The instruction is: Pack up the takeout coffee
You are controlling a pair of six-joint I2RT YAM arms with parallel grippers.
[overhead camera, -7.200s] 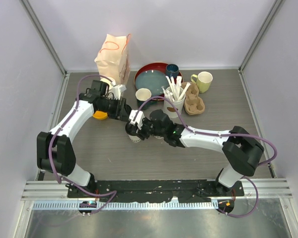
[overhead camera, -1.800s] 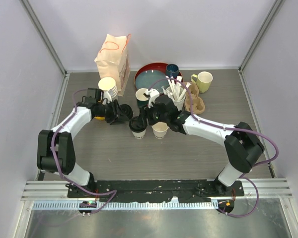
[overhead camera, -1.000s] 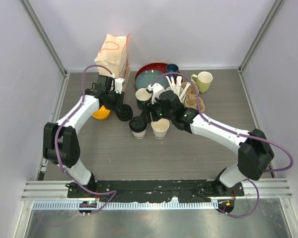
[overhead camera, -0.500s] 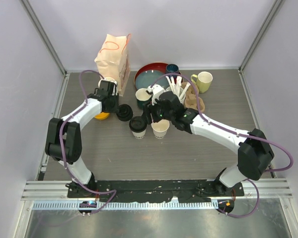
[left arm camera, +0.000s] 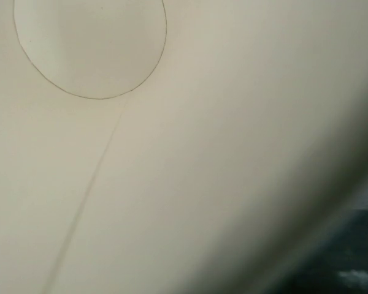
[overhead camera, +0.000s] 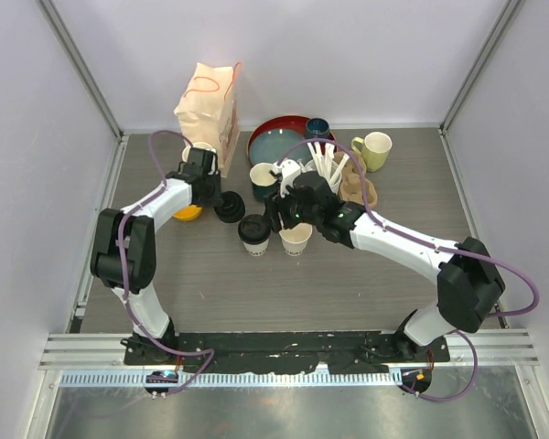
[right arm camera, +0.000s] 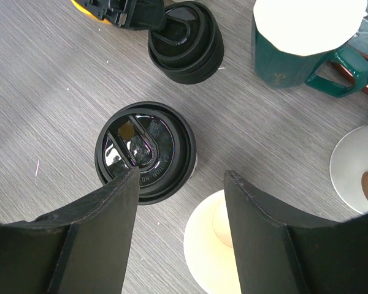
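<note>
Top external first: paper bag (overhead camera: 206, 102) is the reference, everything below is placed relative to it.

- left gripper (overhead camera: 201, 169): just in front of the bag, at its right-hand corner. Its wrist view is filled by a cream surface (left arm camera: 172, 153) with a seam, probably a cup wall pressed against the lens. Can't tell how wide the jaws stand or whether anything is held.
- right gripper (right arm camera: 181, 177): well in front of the bag and to its right, hovering. Jaws spread wide, nothing between them.
- cup carrier (overhead camera: 359, 190): far right of the bag, nothing in it.
- teal mug (right arm camera: 282, 61): right of the bag, roughly level with its front.
- lidded cup (right arm camera: 144, 153): in front of the bag and right of it, under the right gripper's left finger. Not packed.
- open cup (right arm camera: 211, 242): just beside the lidded cup, on the side farther from the bag. No lid on it.
- lid stack (right arm camera: 185, 43): between the bag and the lidded cup.

Risks, my read:
- The cups stand almost touching, so a wide-open descent on either could clip and tip the other.
- The open cup could get packed without a lid.
- The left side is blind, so a crushed or slipping cup wouldn't show.
</note>
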